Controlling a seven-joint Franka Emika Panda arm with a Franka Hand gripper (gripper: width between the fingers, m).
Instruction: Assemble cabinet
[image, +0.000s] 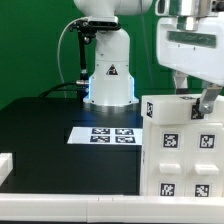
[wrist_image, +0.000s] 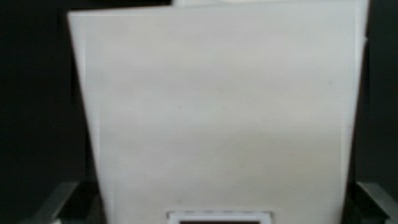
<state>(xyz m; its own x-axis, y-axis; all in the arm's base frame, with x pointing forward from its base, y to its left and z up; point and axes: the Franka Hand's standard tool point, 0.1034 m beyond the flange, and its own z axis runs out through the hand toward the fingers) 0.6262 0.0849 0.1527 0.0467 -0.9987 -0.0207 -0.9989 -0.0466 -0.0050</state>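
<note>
The cabinet (image: 185, 150) is a large white boxy body with square black-and-white tags on its faces, standing at the exterior view's right on the black table. My gripper (image: 205, 103) reaches down from above onto its top edge. In the wrist view a plain white face of the cabinet (wrist_image: 214, 110) fills the space between my two dark fingers (wrist_image: 64, 200), which press against its two sides. The gripper (wrist_image: 217, 205) is shut on the cabinet. A tag's edge shows low on that face.
The marker board (image: 105, 134) lies flat mid-table, in front of the robot's base (image: 108, 75). A small white part (image: 5, 165) sits at the exterior view's left edge. A white ledge (image: 70, 207) runs along the front.
</note>
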